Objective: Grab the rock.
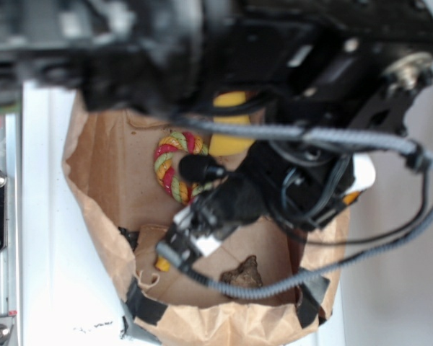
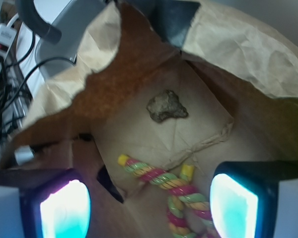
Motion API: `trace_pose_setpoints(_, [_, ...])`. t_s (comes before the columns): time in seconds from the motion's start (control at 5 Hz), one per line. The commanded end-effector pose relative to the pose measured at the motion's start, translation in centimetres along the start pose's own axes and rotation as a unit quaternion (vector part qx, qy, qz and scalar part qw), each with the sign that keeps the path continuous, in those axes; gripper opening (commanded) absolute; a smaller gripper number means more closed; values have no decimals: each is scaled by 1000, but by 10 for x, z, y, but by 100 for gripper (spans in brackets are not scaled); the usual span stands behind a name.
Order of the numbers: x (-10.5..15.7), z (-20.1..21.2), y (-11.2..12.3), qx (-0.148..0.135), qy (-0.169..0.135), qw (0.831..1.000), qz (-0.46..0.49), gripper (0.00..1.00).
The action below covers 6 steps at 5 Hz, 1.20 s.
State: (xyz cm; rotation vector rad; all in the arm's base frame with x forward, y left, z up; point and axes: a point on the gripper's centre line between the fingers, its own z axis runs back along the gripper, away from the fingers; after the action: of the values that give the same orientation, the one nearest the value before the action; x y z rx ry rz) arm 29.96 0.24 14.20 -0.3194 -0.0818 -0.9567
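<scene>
Glowing fingers (image 2: 64, 208) of the gripper (image 2: 149, 208) are hanging wide apart and empty over the rope toy (image 2: 164, 181), while the rock (image 2: 166, 106) is lying farther off on the paper bag (image 2: 228, 39) floor.

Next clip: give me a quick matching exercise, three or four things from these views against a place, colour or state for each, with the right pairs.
Things:
1. rock
2. rope toy
3. paper bag
4. claw

Descriptions:
A. striped red, yellow and green
B. open, holding nothing
C. torn brown walls around the items
D. dark and lumpy, lying alone on the bag floor

Pairs: 1-D, 2-A, 3-C, 4-B
</scene>
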Motion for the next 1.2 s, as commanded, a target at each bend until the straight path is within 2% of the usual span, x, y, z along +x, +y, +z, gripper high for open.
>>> trace_pose_setpoints(0.0, [-4, -14, 10, 12, 15, 994, -104, 100])
trace_pose_setpoints(0.2, [-12, -22, -2, 24, 6, 983, -180, 100])
trace_pose_setpoints(0.4, [3, -23, -21, 57, -34, 973, -222, 100])
trace_pose_setpoints(0.6, [9, -33, -42, 105, -44, 961, -253, 100])
trace_pose_setpoints(0.8, [13, -39, -44, 149, -27, 956, -253, 100])
trace_pose_setpoints(1.0, [13, -39, -44, 149, -27, 956, -253, 100])
